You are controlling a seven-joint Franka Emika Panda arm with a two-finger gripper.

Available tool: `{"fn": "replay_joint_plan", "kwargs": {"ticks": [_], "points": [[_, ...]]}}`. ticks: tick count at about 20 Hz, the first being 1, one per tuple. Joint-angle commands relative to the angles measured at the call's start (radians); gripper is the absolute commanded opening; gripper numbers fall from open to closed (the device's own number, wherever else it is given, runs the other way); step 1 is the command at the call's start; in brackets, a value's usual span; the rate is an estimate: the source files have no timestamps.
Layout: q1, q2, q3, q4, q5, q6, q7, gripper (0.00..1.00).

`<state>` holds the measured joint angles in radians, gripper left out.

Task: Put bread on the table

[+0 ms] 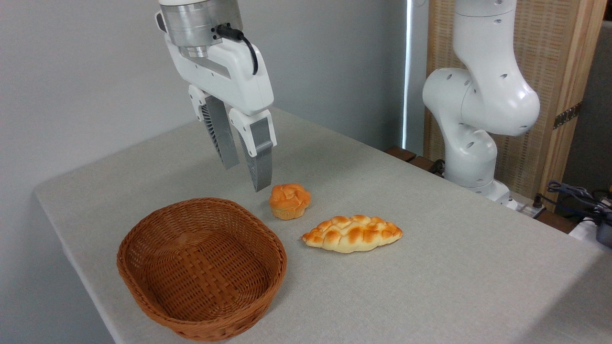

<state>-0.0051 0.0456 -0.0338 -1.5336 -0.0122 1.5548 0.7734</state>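
Golden-orange on top and pale on its sides, the long braided bread [352, 233] with pointed ends lies flat on the big table [454, 267] with the light grey-beige cloth top. I see it right of the brown woven wicker basket [201, 267], near it but not touching. The basket has nothing in it.

A small round orange bun [289, 201] sits on the table too, just behind the bread and a little to the left. There is a small gap between them.

My white robot gripper [246, 177] hangs in the air above the table, behind the basket's far rim and left of the bun. Its two grey fingers [258, 162] point down and are wide apart. They hold nothing. The white robot arm [483, 100] stands at the far right side of the table.
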Motion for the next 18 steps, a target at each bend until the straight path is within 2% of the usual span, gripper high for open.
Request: {"fn": "replay_joint_plan", "kwargs": {"ticks": [1,4,18], "points": [[-0.004,-0.062,0.008,-0.08,0.011,0.033,0.003,1.0],[-0.003,-0.089,0.006,-0.12,0.011,0.059,0.001,1.0],[-0.001,-0.087,0.009,-0.118,0.008,0.076,0.0,1.0]]}}
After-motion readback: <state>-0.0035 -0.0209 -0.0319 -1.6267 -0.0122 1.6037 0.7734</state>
